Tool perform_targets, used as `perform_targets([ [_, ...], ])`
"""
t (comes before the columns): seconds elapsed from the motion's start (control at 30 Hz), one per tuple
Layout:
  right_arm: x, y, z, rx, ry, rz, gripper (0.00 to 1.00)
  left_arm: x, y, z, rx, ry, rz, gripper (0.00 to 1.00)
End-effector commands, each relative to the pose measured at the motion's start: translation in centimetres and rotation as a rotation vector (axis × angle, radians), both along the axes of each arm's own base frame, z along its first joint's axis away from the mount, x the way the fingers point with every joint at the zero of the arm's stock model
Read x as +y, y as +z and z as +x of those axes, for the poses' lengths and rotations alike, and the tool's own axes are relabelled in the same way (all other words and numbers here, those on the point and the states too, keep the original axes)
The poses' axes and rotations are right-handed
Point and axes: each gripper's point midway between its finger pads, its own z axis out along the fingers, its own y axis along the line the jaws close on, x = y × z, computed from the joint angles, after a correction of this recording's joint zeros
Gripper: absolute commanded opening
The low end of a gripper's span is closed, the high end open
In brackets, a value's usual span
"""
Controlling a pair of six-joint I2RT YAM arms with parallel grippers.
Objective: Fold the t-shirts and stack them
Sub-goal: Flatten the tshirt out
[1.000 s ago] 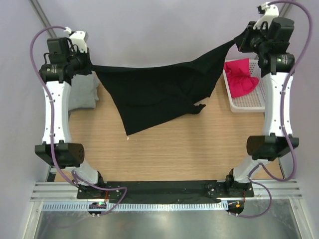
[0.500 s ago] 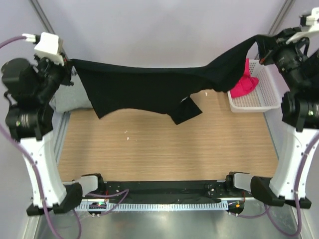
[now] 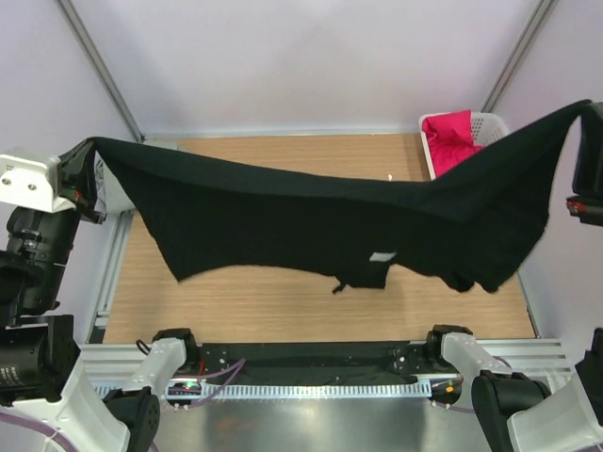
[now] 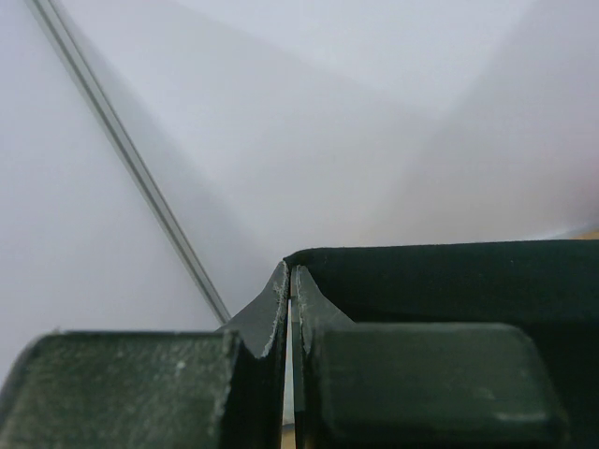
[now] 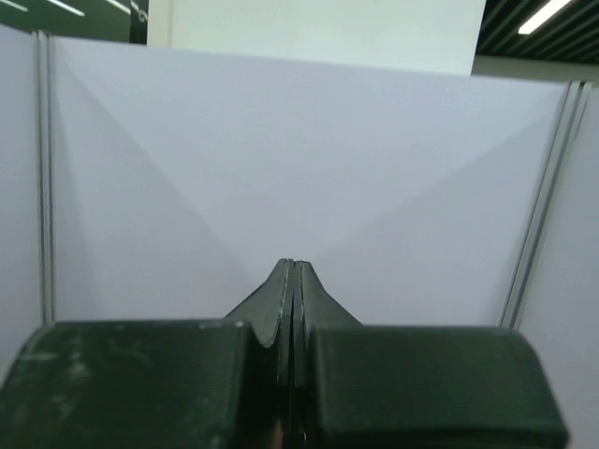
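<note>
**Black shirt** (image 3: 283,212): spread wide in the air above the worktop (image 3: 264,301), strung between both pincers. The lower hem sags, and a small white mark (image 3: 382,256) shows near the bottom edge.

**Left pincer** (image 4: 289,285): clenched on the shirt's left corner. In the wrist view the cloth runs off to its right.

**Right pincer** (image 5: 292,276): clenched. From above, the shirt's right end rises to it at the frame edge, where the grip point itself is cut off.

**Red shirt** (image 3: 450,132): bunched in the basket (image 3: 492,121) at the worktop's far right corner, partly behind the black shirt.
</note>
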Motion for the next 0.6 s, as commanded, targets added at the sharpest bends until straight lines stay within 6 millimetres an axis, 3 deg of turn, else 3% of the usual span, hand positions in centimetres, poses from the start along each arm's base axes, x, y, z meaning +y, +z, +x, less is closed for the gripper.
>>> perform_targets([
  [0.0,-1.1,1.8,1.0,-0.049,-0.046,0.038,0.01,0.7,1.3,0.9,-0.040,0.034,0.014,0.00],
  [0.1,-1.3,1.4,3.2,-0.024,-0.049,0.032,0.01,0.9,0.2,3.0,0.010,0.036,0.011,0.00],
  [0.2,-1.6,-0.7,7.4,0.055,-0.045,0.023,0.01,0.8,-3.3,6.2,0.130,0.016,0.007,0.00],
  [0.23,-1.7,-1.5,8.6,0.077,-0.044,0.022,0.01,0.8,-5.5,7.8,0.194,0.006,0.001,0.00],
  [0.27,-1.8,-4.0,11.4,0.154,-0.037,0.024,0.01,0.6,-6.7,8.7,0.227,-0.008,-0.004,0.00],
  [0.33,-1.9,-6.3,14.2,0.212,-0.032,0.013,0.01,0.4,-9.6,10.8,0.312,-0.031,-0.010,0.00],
  [0.37,-2.2,-9.4,17.2,0.298,-0.030,0.011,0.01,0.3,-12.6,12.3,0.393,-0.047,-0.016,0.00],
  [0.43,-2.4,-12.2,19.8,0.361,-0.030,-0.002,0.01,0.2,-16.4,14.5,0.494,-0.069,-0.009,0.00],
  [0.47,-2.7,-15.9,22.8,0.456,-0.030,0.003,0.01,0.1,-20.1,15.6,0.586,-0.083,-0.015,0.00],
  [0.5,-2.8,-17.3,24.0,0.483,-0.026,0.001,0.01,0.0,-21.8,16.3,0.623,-0.092,-0.006,0.00],
  [0.53,-2.8,-20.7,26.0,0.565,-0.016,0.004,0.01,0.1,-24.8,17.8,0.699,-0.096,-0.006,0.00],
  [0.57,-3.0,-22.6,27.3,0.604,-0.018,-0.012,0.01,-0.2,-27.7,18.4,0.766,-0.104,-0.003,0.00],
])
